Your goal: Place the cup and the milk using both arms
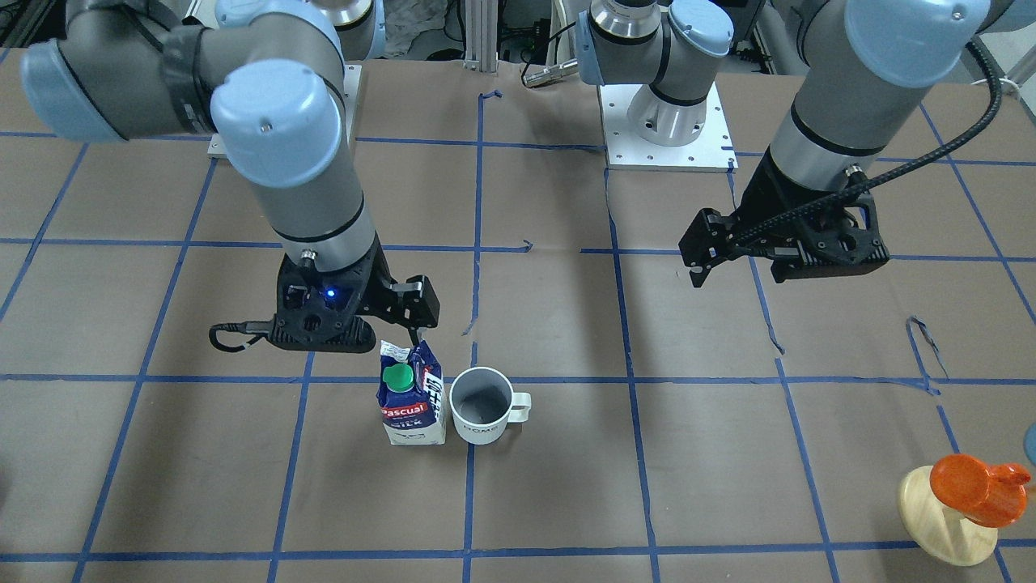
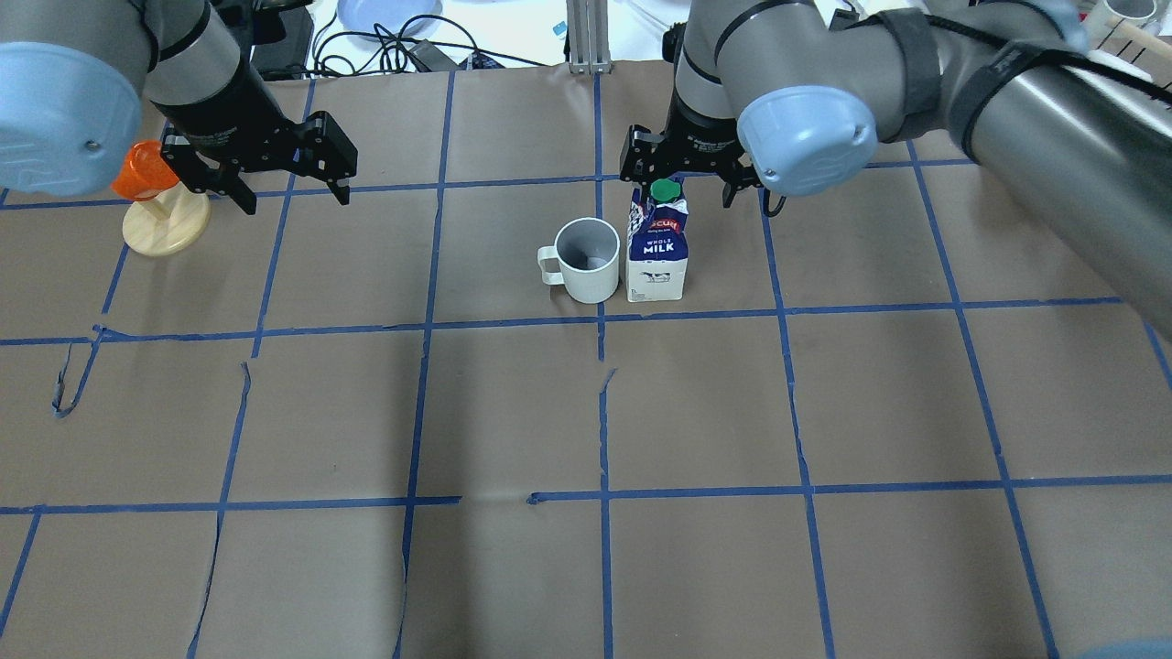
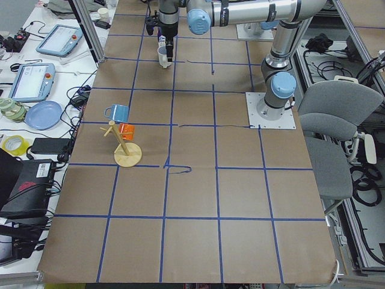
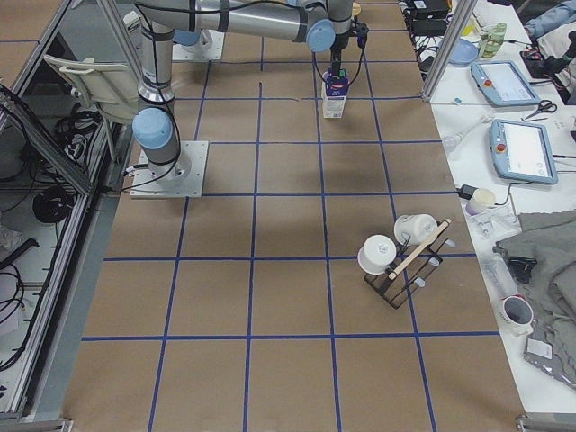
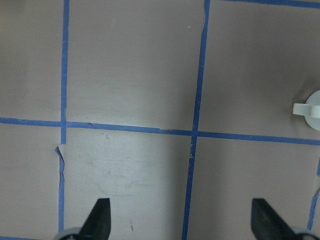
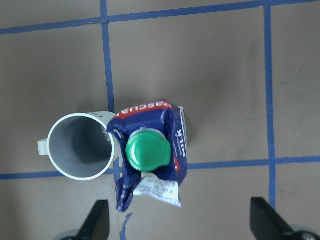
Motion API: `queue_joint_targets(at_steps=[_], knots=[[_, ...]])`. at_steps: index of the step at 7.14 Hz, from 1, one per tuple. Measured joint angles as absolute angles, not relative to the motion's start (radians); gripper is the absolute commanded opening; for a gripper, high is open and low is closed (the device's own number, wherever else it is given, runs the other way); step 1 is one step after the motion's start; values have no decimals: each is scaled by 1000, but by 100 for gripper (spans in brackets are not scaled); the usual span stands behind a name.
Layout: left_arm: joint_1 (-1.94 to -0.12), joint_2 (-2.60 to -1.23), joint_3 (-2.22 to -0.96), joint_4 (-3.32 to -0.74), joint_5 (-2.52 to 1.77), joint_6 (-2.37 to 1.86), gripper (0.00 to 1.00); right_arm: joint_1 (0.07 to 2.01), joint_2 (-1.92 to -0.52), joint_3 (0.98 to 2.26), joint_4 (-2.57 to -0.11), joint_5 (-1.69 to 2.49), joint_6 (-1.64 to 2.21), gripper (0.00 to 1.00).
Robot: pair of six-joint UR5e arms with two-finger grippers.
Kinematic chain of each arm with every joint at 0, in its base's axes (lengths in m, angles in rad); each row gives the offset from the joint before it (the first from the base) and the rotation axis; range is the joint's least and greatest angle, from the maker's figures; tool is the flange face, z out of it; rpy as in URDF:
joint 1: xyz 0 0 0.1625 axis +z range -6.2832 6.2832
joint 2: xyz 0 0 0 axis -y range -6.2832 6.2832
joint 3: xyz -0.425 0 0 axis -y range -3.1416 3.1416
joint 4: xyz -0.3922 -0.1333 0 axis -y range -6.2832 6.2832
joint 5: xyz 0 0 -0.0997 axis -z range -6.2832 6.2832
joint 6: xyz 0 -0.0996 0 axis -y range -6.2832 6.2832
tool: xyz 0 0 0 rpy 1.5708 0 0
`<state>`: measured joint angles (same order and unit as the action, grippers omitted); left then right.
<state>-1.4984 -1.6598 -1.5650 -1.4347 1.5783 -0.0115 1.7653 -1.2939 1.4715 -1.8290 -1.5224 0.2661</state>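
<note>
Overhead exterior: the milk (image 2: 657, 252) and the cup (image 2: 589, 259) stand side by side on the counter (image 2: 513, 412). The right gripper (image 2: 679, 190) hangs spread wide over the milk. The left gripper (image 2: 298, 197) is wide too, empty, well apart.

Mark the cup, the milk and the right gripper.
cup (image 2: 591, 279): overhead view, on its outer wall.
milk (image 2: 656, 249): overhead view, on its front label.
right gripper (image 6: 181, 222): right wrist view, midway between its fingertips.

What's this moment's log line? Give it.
left pincer: open, empty | right pincer: open, above milk | cup, milk: upright, adjacent
</note>
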Motion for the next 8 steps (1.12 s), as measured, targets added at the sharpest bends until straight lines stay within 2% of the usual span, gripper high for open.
queue_joint_targets(at_steps=[4,8], knots=[[-1506,-1634,-1569,-1436,1594,-13,100,1738,-1473,1446,-1605,-1614,202,100],[-1510,-1620,-1584,-1440,1589,-4,100,1716,-1506,1458,-1588,-1641,180,100]])
